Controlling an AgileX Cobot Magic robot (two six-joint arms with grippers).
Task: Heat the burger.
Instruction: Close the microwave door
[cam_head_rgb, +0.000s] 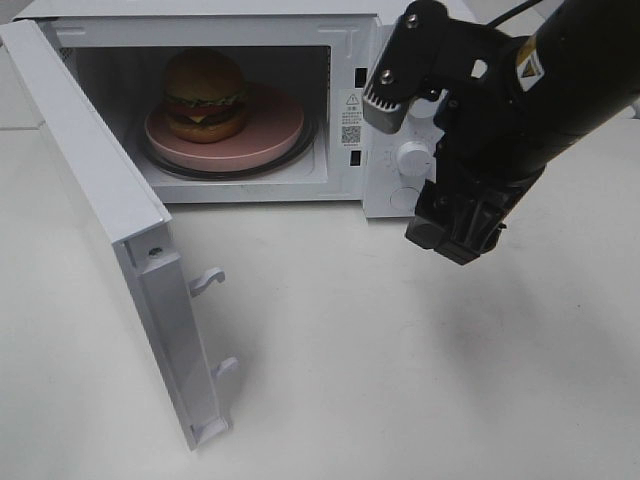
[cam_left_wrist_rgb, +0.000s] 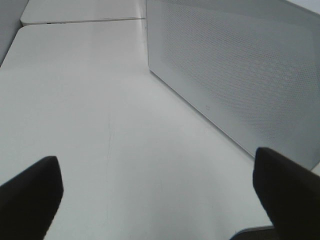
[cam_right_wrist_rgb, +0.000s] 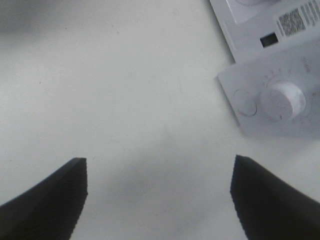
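White tabletop (cam_head_rgb: 400, 350) carries a microwave (cam_head_rgb: 345, 45) across the top of the exterior view, its door (cam_head_rgb: 90, 190) swung open at left. Only that view shows the burger (cam_head_rgb: 205, 95), inside on a pink plate (cam_head_rgb: 275, 130). The left gripper (cam_left_wrist_rgb: 160, 200) and right gripper (cam_right_wrist_rgb: 157, 200) both stand wide apart, holding and touching nothing. The right wrist view shows the knob (cam_right_wrist_rgb: 285, 100) close up, and the left wrist view shows the door's dotted face.

Your burger (cam_head_rgb: 204, 95) is golden-brown with green, red and yellow layers; the plate (cam_head_rgb: 280, 130) pink; the microwave (cam_head_rgb: 376, 185) white, its door (cam_left_wrist_rgb: 240, 70) finely dotted; the tabletop (cam_head_rgb: 400, 350) white; the right claw (cam_right_wrist_rgb: 157, 162) black, ribbed.
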